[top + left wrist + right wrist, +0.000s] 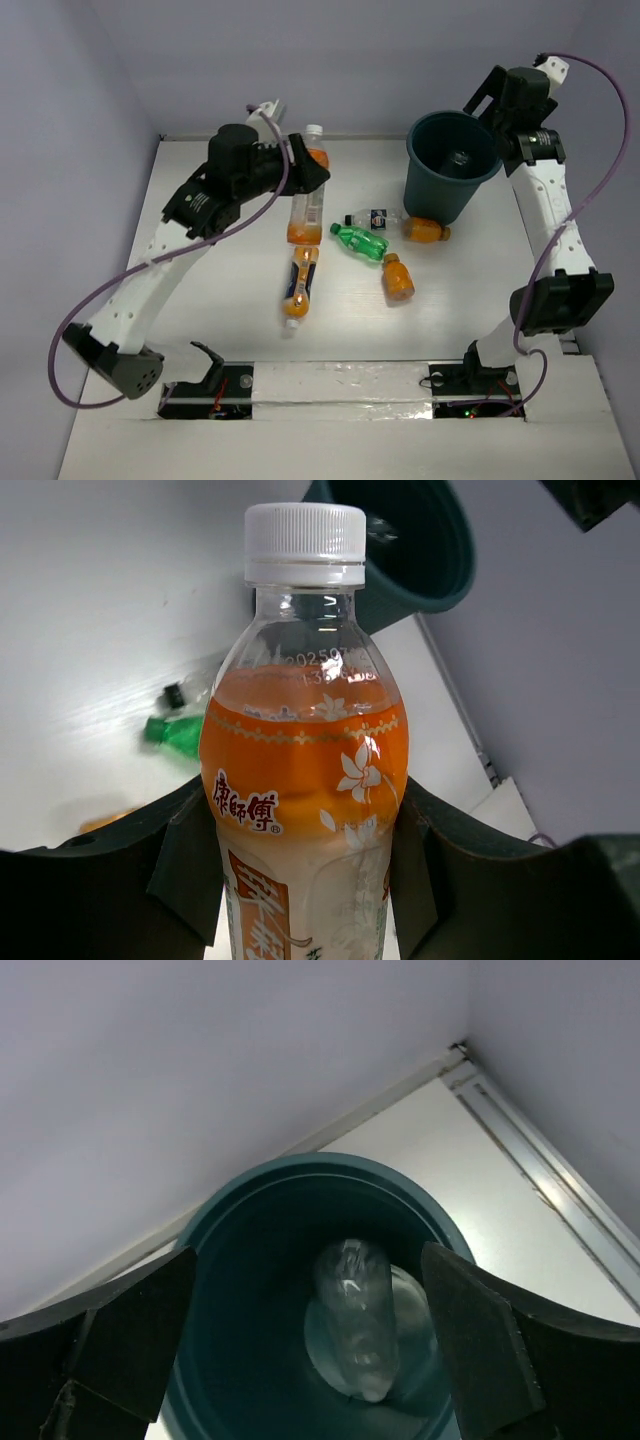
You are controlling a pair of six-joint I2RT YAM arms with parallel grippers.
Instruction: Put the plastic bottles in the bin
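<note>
My left gripper [308, 168] [305, 870] is shut on an orange bottle with a white cap [306, 205] [300, 760] and holds it above the table's back middle. The dark teal bin [440, 190] [235, 1210] [425, 550] stands at the back right, with a clear bottle [460, 158] [355, 1330] lying inside. My right gripper [487, 105] [310, 1350] is open and empty above the bin. On the table lie a second orange bottle [300, 283], a green bottle [360, 240] [185, 735], a clear bottle with a dark label [372, 217], and two more orange bottles [425, 231] [398, 277].
Grey walls close off the table on the left, back and right. A raised white ledge [340, 382] runs along the near edge between the arm bases. The right arm's links [555, 220] stand along the right edge next to the bin.
</note>
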